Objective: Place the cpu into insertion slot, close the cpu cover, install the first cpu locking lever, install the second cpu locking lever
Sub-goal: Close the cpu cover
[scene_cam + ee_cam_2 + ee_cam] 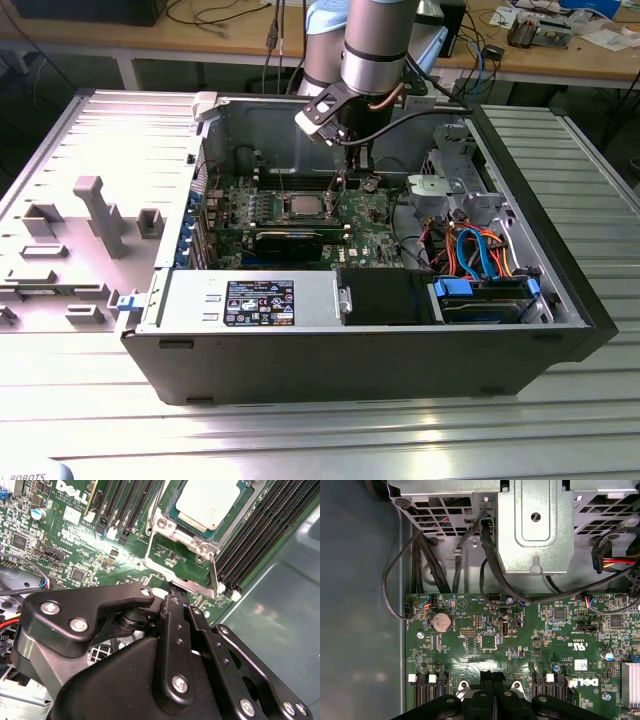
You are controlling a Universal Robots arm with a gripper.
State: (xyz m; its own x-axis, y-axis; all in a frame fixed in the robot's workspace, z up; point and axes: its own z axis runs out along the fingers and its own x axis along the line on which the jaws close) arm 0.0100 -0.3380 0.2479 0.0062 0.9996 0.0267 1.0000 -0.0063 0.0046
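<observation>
Second wrist view, nearest first: the black hand [181,600] has its fingers pressed together, pinching nothing, tips close to the insertion slot [176,539]. Beyond stands a thin locking lever [215,572]. Farther, the cpu cover [169,511] frames the cpu [207,502], seated in the slot, mid-frame in the exterior view.

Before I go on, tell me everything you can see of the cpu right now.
The cpu is a small flat square chip with a matt silver-grey metal top and rounded corners. It lies flat, seated low on the green circuit board. A dull-silver metal frame plate lies around its edges, and the chip's top shows through the plate's window. There are long black memory slots on both sides. Nothing rests on its top. The black pincer is shut and apart from it, beyond the frame's end.
</observation>
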